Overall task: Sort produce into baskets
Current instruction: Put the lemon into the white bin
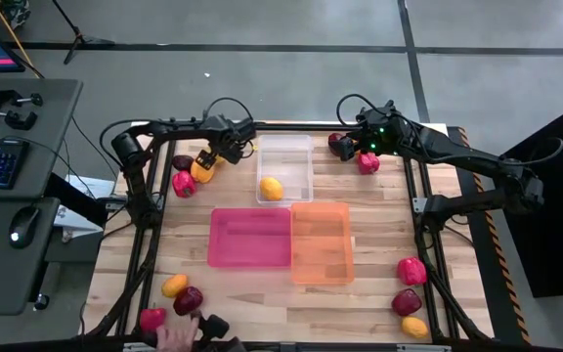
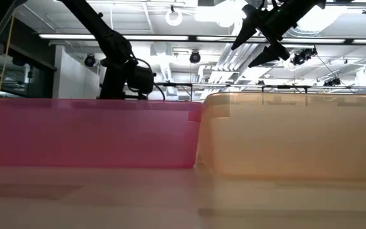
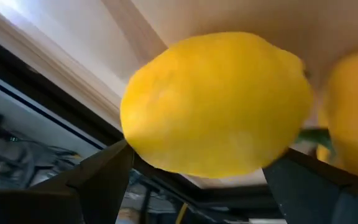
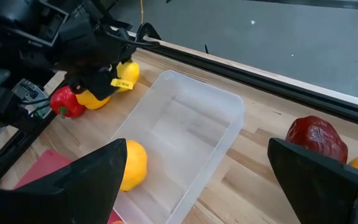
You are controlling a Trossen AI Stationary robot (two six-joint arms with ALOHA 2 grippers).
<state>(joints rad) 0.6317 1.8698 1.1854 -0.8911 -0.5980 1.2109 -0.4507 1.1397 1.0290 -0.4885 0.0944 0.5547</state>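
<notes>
Produce (image 1: 272, 188): one lemon in clear bin (image 1: 284, 154); three bins.

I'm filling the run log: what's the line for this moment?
left gripper: around yellow lemon | right gripper: open, empty | clear bin: one lemon

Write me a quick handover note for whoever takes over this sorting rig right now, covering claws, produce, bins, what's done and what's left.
Left claw: closed around a yellow lemon-shaped toy at the table's far left, beside a red pepper.
Right claw: open and empty, above the far-right pile with a dark maroon piece.
Done: one yellow-orange citrus lies in the clear plastic bin.
Pink bin and orange bin: nothing visible inside.
Left: the held lemon, plus groups at far left, far right, near-left corner and near-right corner. A person's hand is at the near edge.
</notes>
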